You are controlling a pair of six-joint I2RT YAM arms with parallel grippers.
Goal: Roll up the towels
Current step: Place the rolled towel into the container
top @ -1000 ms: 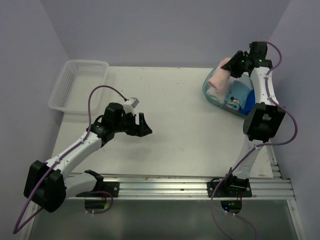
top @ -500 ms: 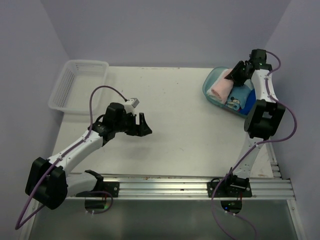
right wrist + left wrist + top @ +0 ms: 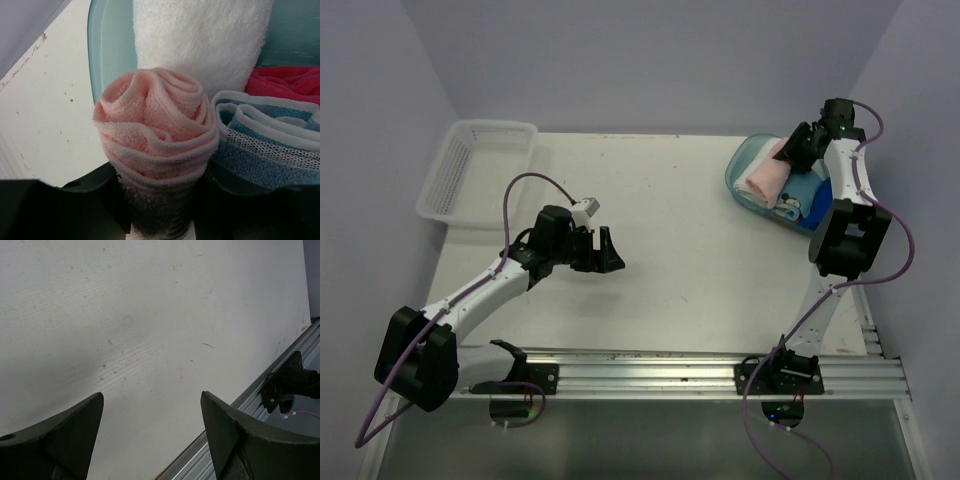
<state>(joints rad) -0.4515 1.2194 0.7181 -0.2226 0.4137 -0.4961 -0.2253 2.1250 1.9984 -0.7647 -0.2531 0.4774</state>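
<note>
White table (image 3: 700, 230), lilac walls, white basket (image 3: 480, 170) at far left. Right gripper (image 3: 160, 200) is clamped on the pink towel (image 3: 157, 120), which is already a tight roll, lying in the teal bin (image 3: 107, 45) at the far right corner beside a white towel (image 3: 200, 35) and a printed blue cloth (image 3: 270, 130). Left gripper (image 3: 152, 430) hangs over bare mid-table, fingers wide apart, nothing between them. Step looks like stowing the finished roll. Next move likely calls for releasing and backing straight out so the roll doesn't unwind.
</note>
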